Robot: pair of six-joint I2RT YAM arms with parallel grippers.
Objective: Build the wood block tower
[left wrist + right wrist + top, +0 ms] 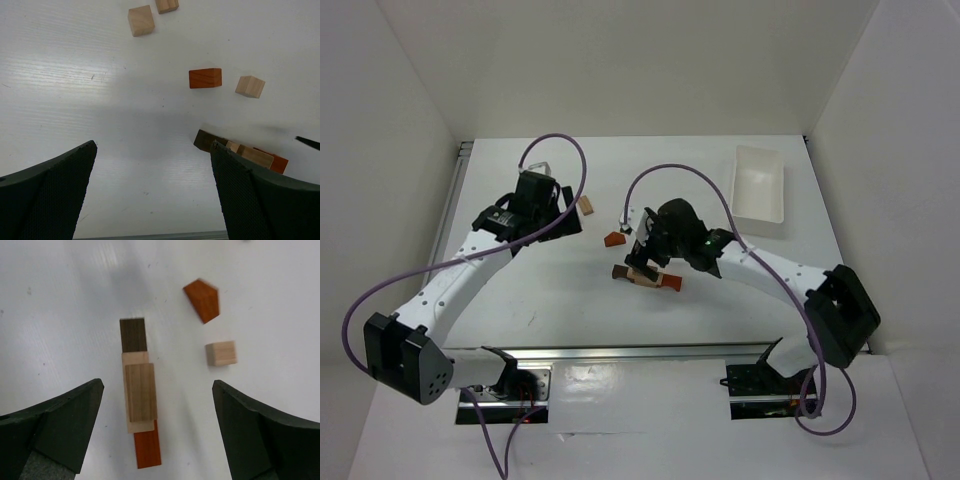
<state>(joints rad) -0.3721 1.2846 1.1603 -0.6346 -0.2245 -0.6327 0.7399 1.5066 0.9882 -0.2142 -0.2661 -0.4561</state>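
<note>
A row of flat bars lies on the table: dark brown (133, 335), light tan (135, 362) and reddish-orange (147, 447), with a tan-brown block (141, 392) on top. My right gripper (157, 387) is open and hovers over this stack (665, 282), which sits left of centre between the fingers. A reddish-orange wedge (202, 299) and a tan cube (221, 353) lie just beyond it. My left gripper (152, 150) is open and empty above bare table. Its view shows the wedge (205, 78), tan cubes (250, 86) (141, 20) and the stack's end (205, 140).
A white plastic tray (758, 188) stands at the back right. Another tan block (166, 5) lies at the top edge of the left wrist view. A metal rail (620, 352) runs along the near table edge. White walls enclose the table.
</note>
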